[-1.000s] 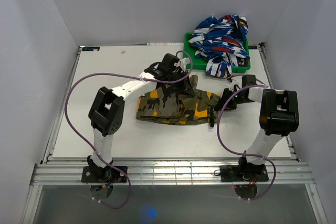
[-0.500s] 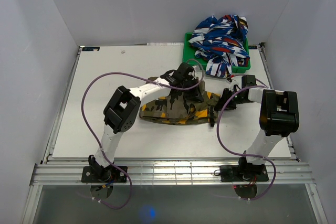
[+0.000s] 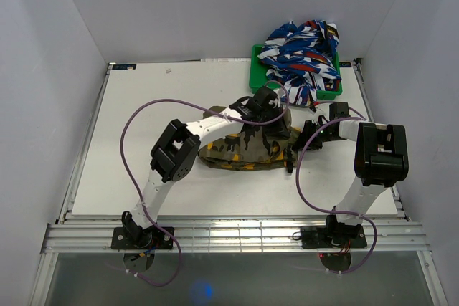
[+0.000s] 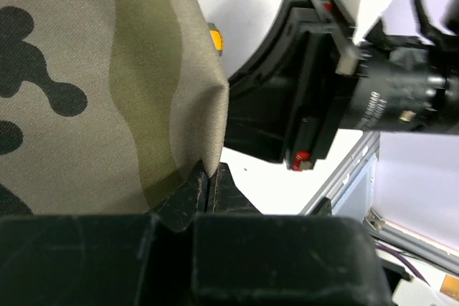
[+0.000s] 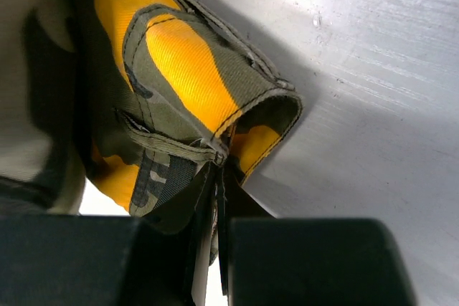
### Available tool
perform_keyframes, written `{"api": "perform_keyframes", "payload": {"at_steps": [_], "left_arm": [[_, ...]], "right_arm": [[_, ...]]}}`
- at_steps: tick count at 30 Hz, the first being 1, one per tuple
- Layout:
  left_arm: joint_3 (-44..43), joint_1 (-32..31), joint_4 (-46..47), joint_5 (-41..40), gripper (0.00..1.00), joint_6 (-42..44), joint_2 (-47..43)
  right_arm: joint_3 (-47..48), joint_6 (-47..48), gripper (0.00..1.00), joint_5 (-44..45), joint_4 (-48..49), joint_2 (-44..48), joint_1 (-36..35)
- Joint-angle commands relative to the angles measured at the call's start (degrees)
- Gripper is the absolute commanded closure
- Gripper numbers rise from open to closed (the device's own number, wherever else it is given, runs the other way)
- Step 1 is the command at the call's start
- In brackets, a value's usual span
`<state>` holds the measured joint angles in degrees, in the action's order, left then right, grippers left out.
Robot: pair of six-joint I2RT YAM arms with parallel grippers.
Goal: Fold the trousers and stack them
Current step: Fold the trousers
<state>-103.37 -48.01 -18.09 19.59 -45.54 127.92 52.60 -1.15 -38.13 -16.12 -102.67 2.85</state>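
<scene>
The camouflage trousers [image 3: 247, 147] lie folded across the middle of the table, olive, black and orange-yellow. My left gripper [image 3: 276, 116] is shut on a fold of the trousers' cloth [image 4: 143, 91] and holds it over the right part of the pile, close to the right arm. My right gripper [image 3: 295, 145] is shut on the trousers' right end, pinching an edge with a strap and an orange-yellow patch [image 5: 186, 62]. The right arm's black wrist [image 4: 337, 84] fills the left wrist view just beyond the held fold.
A green tray [image 3: 336, 91] at the back right holds a heap of blue, white and red cloth [image 3: 301, 51]. The table's right rail [image 3: 373, 127] runs close behind the right arm. White walls enclose the table on three sides.
My left gripper has carried its fold of the trousers to the right, over the pile toward the right gripper. The trousers now cover less of the table. The right arm has stayed still.
</scene>
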Motion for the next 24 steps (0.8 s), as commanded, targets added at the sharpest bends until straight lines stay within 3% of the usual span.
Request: {"api": "perform_keyframes", "payload": {"at_steps": [1,24], "left_arm": [[-2.4,-1.2,2.0,-1.0,1.00,-1.5,0.3],[-7.6,-1.6,2.8,-5.0,1.00,-2.0,5.0]], "right_arm": [[-2.6,2.3,0.92,8.8,2.2,-1.8,-1.2],[-2.8,2.0,0.92,8.5,2.4,-1.7,-1.4]]}}
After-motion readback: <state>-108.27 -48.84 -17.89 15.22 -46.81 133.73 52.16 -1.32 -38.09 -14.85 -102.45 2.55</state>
